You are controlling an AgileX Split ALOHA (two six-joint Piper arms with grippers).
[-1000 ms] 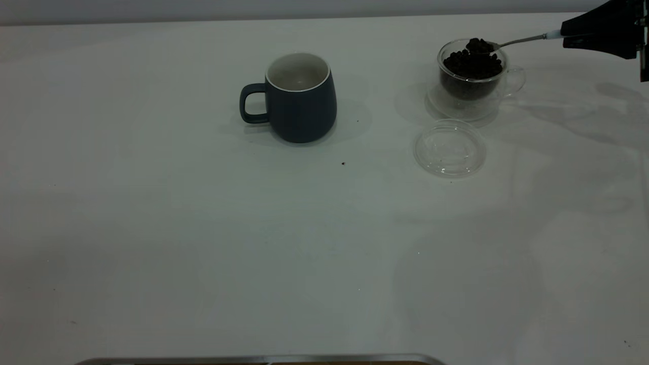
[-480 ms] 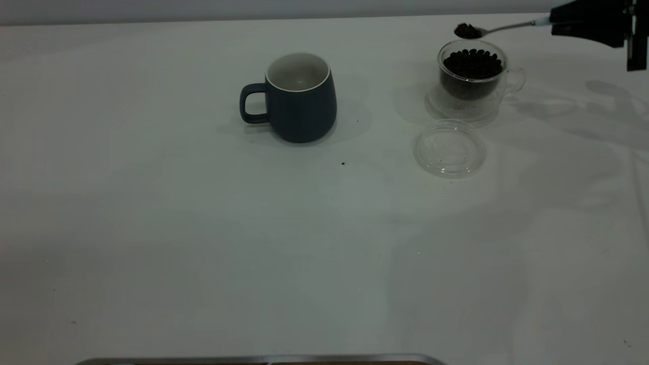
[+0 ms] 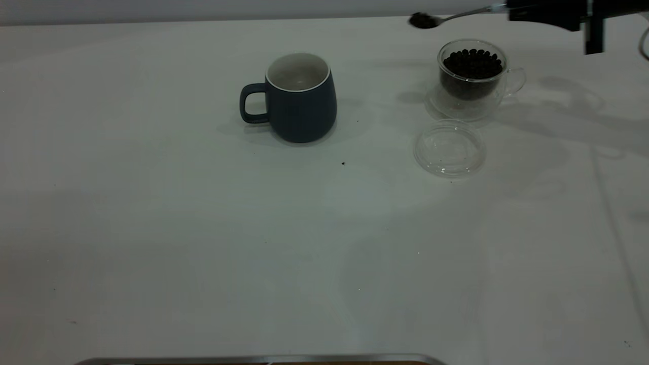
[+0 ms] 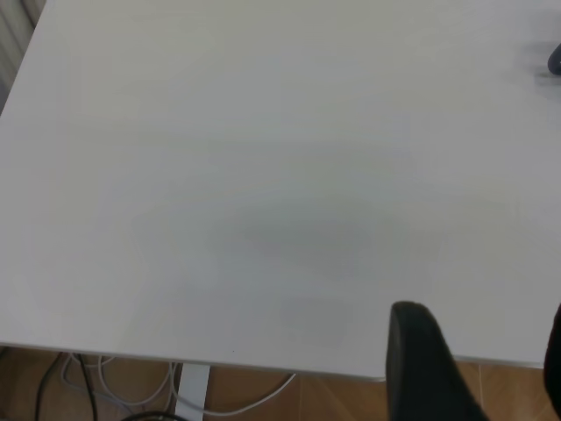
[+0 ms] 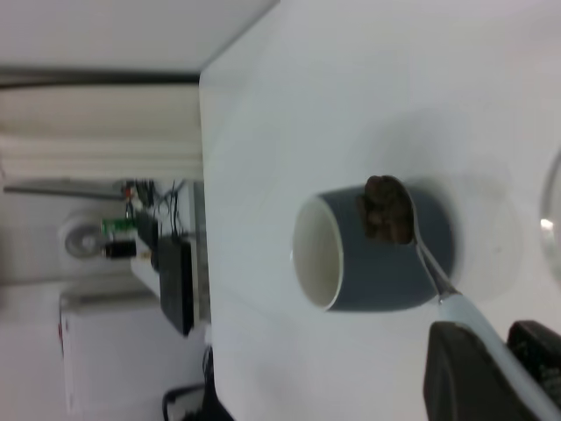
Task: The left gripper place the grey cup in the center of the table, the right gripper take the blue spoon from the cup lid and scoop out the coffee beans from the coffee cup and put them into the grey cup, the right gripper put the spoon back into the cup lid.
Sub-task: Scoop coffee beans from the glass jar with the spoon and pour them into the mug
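The grey cup stands upright at the table's middle, handle to the left, white inside; it also shows in the right wrist view. The glass coffee cup full of coffee beans stands at the far right. The clear cup lid lies in front of it, nothing on it. My right gripper is shut on the blue spoon, held high; its bowl carries coffee beans and hangs left of the coffee cup, right of the grey cup. My left gripper is open, parked over the table's edge.
A stray coffee bean lies on the white table in front of the grey cup. A metal edge runs along the near side. Cables and floor show below the table's edge in the left wrist view.
My right gripper has lifted the loaded spoon out of the coffee cup and carried it up and to the left, towards the grey cup. Cups and lid have not moved.
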